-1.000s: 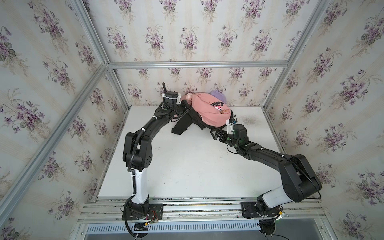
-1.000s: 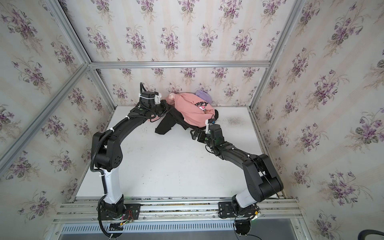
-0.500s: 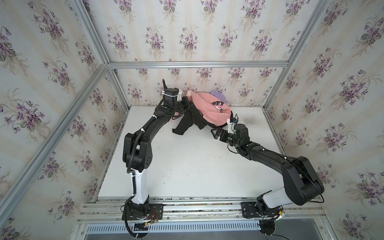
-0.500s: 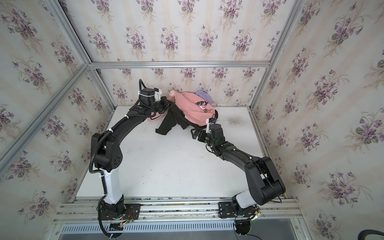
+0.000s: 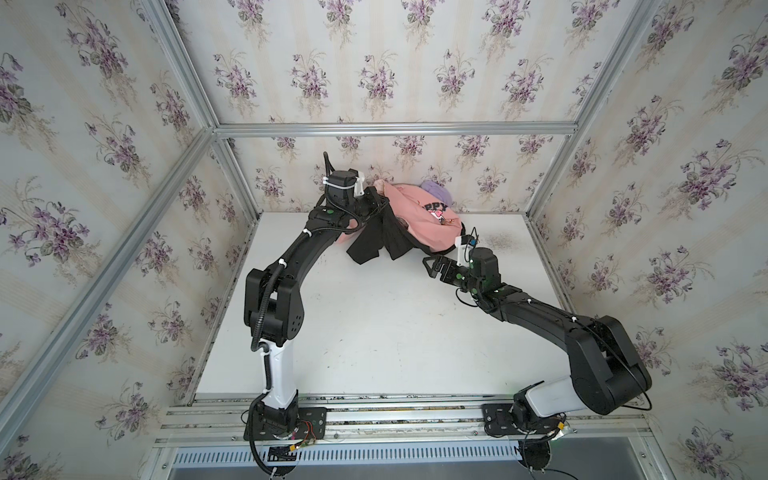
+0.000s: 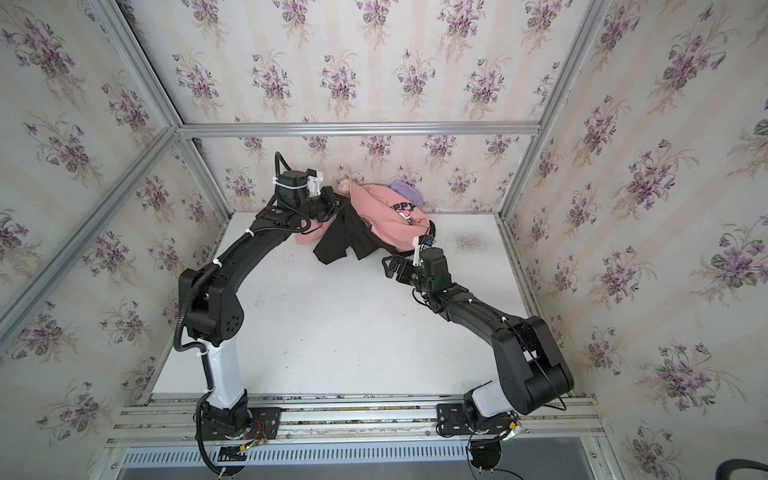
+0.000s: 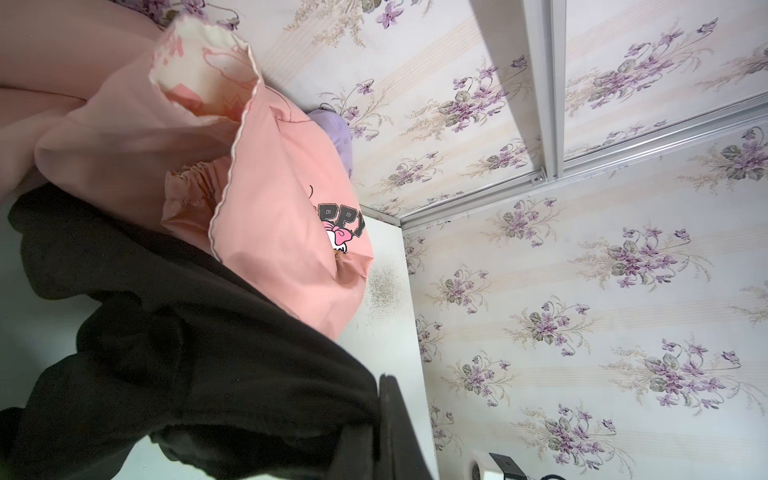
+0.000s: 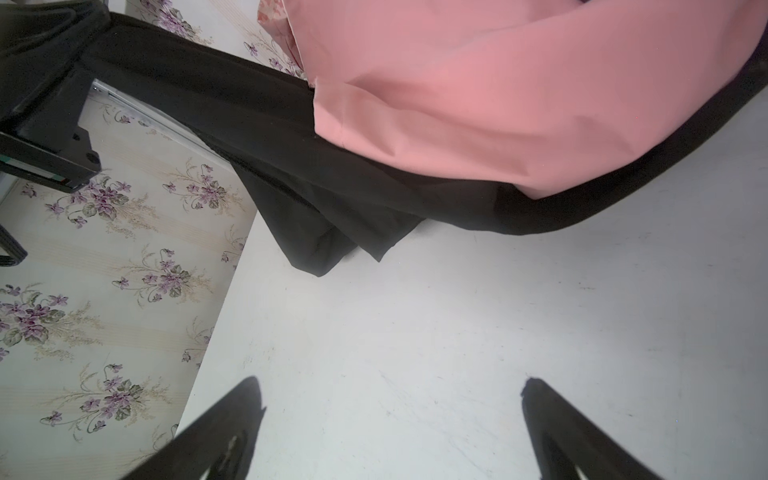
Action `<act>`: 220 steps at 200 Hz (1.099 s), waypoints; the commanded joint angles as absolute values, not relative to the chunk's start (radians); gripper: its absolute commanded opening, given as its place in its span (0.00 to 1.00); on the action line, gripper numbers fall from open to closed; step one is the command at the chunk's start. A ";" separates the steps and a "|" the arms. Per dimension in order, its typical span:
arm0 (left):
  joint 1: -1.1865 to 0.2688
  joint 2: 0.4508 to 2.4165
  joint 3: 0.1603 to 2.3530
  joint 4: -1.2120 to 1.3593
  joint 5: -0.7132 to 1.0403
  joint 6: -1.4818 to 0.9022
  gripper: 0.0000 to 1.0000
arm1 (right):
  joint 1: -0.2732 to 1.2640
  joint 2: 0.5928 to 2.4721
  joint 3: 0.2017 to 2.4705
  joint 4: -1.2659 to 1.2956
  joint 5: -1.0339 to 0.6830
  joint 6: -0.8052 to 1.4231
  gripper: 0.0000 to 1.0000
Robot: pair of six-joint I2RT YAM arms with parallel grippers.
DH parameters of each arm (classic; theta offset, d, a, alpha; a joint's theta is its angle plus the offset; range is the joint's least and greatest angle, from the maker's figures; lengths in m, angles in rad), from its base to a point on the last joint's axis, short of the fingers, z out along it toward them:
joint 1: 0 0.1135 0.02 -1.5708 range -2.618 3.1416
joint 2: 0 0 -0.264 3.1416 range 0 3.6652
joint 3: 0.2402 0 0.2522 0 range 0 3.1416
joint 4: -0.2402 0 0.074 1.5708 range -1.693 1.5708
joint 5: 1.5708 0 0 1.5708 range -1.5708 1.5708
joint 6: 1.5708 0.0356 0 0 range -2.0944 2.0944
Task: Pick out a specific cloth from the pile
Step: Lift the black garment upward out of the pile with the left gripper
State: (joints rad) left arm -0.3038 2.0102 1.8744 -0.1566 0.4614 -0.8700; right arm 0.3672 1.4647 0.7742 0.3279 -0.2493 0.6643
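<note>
The pile [image 5: 415,220] lies at the back of the table against the wall. In it are a pink printed sweatshirt [image 5: 419,220] [image 7: 282,232], a small lavender cloth [image 5: 436,191] behind it, and the plain black cloth [image 5: 374,241] [image 6: 336,241] under it. My left gripper [image 5: 376,203] [image 7: 380,415] is shut on an edge of the black cloth [image 7: 187,353], holding it raised at the pile's left end. The cloth hangs down to the table from there. My right gripper [image 5: 432,266] [image 8: 390,395] stands open and empty over bare table just in front of the pile.
The white table [image 5: 374,332] is boxed in by flowered walls with aluminium rails on the left, back and right. The pile sits close to the back wall. A dark smudge [image 5: 498,241] marks the table right of the pile.
My left gripper has risen slightly with the black cloth, pulling it and the pink sweatshirt's left end upward. My right gripper has barely moved.
</note>
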 commanded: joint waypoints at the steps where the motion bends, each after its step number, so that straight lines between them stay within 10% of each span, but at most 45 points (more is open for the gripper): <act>1: -0.307 1.994 1.890 -0.114 0.475 -0.877 0.05 | 0.369 1.453 0.778 0.332 -0.241 0.658 1.00; 220: -0.325 1.939 1.990 -0.112 0.482 -0.908 0.04 | 0.369 1.316 0.819 0.244 -0.158 0.461 1.00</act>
State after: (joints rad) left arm -0.3248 1.9591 1.9610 -0.1726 0.4637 -0.8921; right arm 0.3668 1.3396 0.8047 0.2474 -0.1982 0.5262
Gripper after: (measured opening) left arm 0.067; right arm 0.996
